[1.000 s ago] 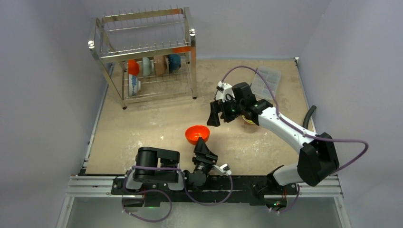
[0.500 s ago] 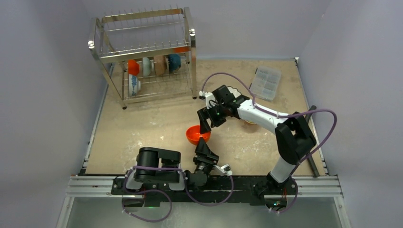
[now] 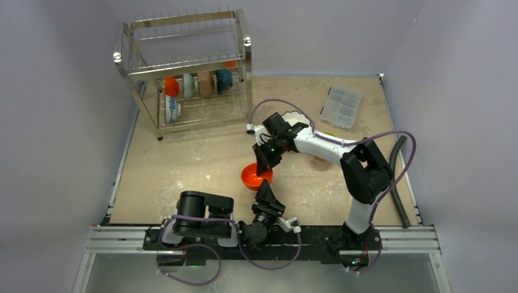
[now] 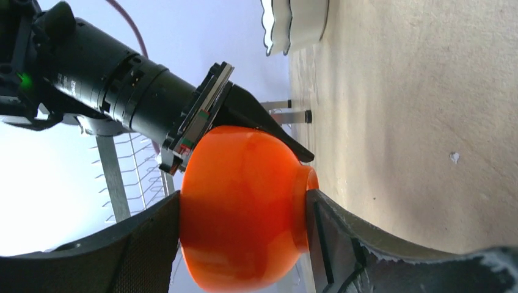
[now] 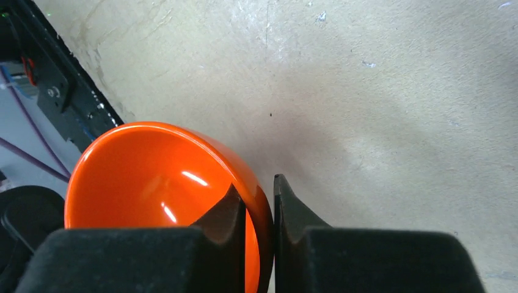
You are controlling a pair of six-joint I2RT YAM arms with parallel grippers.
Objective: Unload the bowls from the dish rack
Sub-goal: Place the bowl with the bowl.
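Well short of the rack (image 3: 186, 66), my left hand (image 4: 244, 220) clamps the orange bowl (image 4: 238, 207) for handover; right hand (image 5: 259, 198) pinches its rim.

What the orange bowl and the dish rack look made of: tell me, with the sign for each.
The orange bowl: probably glazed ceramic, possibly glossy plastic; it is smooth, with sharp bright highlights inside. The dish rack: metal, likely polished steel wire and tube, going by its silvery shine.
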